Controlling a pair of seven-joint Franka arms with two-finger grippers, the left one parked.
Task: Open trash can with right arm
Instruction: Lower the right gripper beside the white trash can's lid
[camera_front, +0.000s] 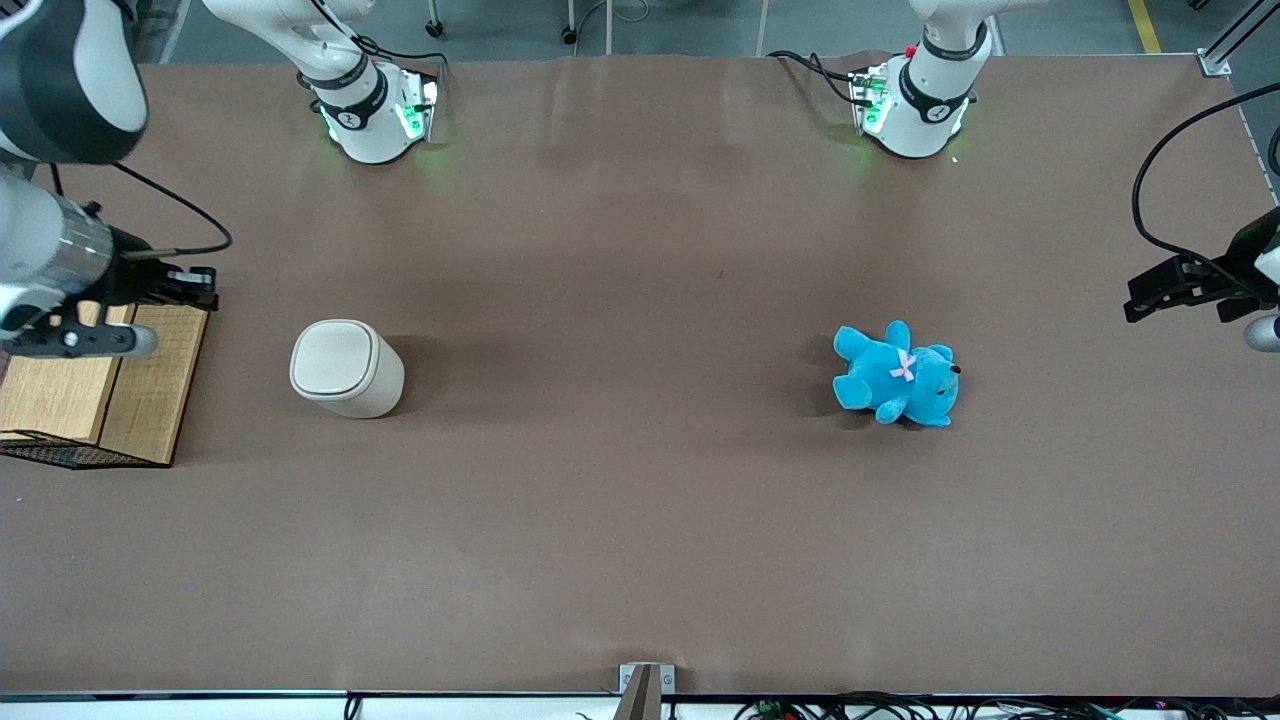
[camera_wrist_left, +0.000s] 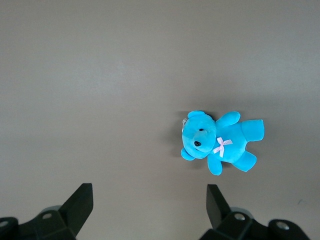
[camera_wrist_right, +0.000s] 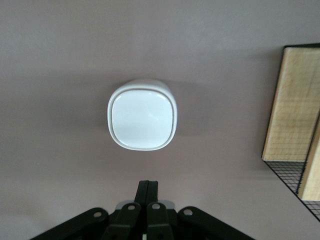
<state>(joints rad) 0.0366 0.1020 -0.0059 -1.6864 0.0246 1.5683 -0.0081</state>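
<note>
The trash can (camera_front: 345, 367) is a small cream-white bin standing upright on the brown table, its rounded-square lid flat and closed. In the right wrist view the trash can (camera_wrist_right: 143, 120) shows from above, lid down. My right arm's gripper (camera_front: 140, 341) hangs in the air over bare table beside the wire-and-wood basket, apart from the can, toward the working arm's end of the table. In the right wrist view the gripper (camera_wrist_right: 148, 187) has its two black fingers pressed together with nothing between them.
A wire-and-wood basket (camera_front: 100, 385) sits at the working arm's end of the table, beside the can; it also shows in the right wrist view (camera_wrist_right: 295, 115). A blue teddy (camera_front: 895, 375) lies toward the parked arm's end, and shows in the left wrist view (camera_wrist_left: 220, 142).
</note>
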